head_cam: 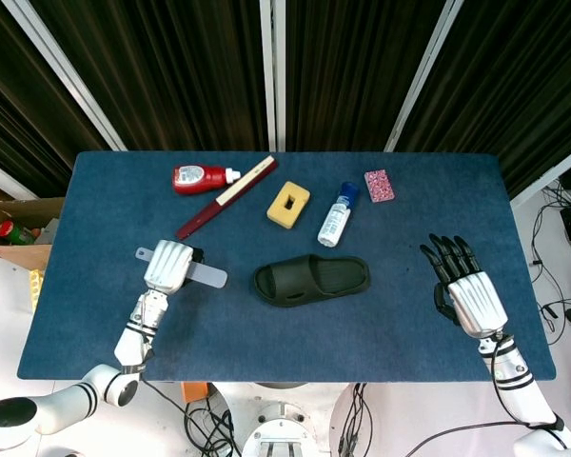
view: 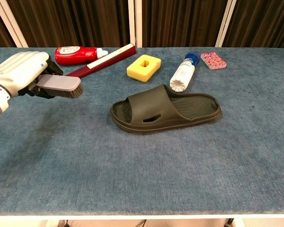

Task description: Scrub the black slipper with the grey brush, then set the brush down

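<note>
Blue-carpeted bench (head_cam: 409,314) before dark curtains (head_cam: 362,67). Lower left: left hand (head_cam: 167,266), fingers clasping the grey brush (view: 61,85) above the surface. Centre: black slipper (head_cam: 312,279) lying flat. Lower right: right hand (head_cam: 464,290), fingers spread, empty.

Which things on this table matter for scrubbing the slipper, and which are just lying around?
For the job: grey brush, held in the left hand; black slipper.

Lying about: red bottle, dark red stick, yellow sponge, white bottle, pink patterned card.
</note>
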Tool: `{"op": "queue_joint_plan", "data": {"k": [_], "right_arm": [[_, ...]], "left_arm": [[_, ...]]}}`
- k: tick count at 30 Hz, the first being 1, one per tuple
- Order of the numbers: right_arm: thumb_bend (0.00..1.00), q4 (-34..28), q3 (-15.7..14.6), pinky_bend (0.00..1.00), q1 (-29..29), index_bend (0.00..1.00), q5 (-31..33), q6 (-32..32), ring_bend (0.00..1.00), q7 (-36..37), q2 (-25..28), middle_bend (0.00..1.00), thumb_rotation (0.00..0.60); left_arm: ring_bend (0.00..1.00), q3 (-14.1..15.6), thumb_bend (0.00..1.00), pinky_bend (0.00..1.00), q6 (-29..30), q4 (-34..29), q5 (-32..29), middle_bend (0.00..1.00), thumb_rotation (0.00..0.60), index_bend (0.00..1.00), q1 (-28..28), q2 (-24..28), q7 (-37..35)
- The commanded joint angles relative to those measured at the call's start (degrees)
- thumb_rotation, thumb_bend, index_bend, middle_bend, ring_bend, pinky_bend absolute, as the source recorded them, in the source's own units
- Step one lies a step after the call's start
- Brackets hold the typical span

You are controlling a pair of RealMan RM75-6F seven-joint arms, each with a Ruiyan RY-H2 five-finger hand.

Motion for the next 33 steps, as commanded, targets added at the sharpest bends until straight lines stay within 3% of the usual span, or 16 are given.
{"op": "queue_joint_plan", "data": {"k": [1, 7, 19, 23, 33], "right_arm": [[0.76, -0.5, 0.0, 0.0, 0.4, 0.0, -0.2, -0.6, 0.0, -0.8, 0.3, 0.0, 0.579], [0.76, -1.1, -1.0, 0.0, 1.8, 0.0, 3.1, -8.6, 0.0, -6.0, 1.1, 0.0, 0.579], [0.83, 1.2, -2.3, 0.0, 6.0, 0.0, 8.5, -23.2, 0.0, -10.5, -2.1, 0.0, 0.579], [0.88, 1.3, -2.9, 0.0, 7.3, 0.0, 8.1, -25.2, 0.0, -11.8, -3.0, 0.0, 0.579], [0.91, 3.0, -4.5, 0.0, 9.8, 0.0, 6.2, -28.5, 0.0, -11.9, -6.2, 0.02, 0.579]], "left_arm": [[1.0, -1.9, 0.56, 1.0, -2.1, -3.5, -2.6, 1.0, 0.6, 1.0, -1.3, 0.1, 4.4], [1.0, -5.5, 0.56, 1.0, -3.8, -8.8, -6.3, 1.0, 0.6, 1.0, -3.0, 0.5, 7.5], [1.0, -9.3, 0.56, 1.0, -7.0, -9.8, -11.6, 1.0, 0.6, 1.0, -7.8, -2.7, 14.4], [1.0, -10.1, 0.57, 1.0, -7.6, -10.5, -12.5, 1.0, 0.6, 1.0, -8.9, -2.8, 14.9], [1.0, -10.5, 0.57, 1.0, -8.2, -10.9, -13.8, 1.0, 0.6, 1.0, -11.2, -3.3, 17.3]]}}
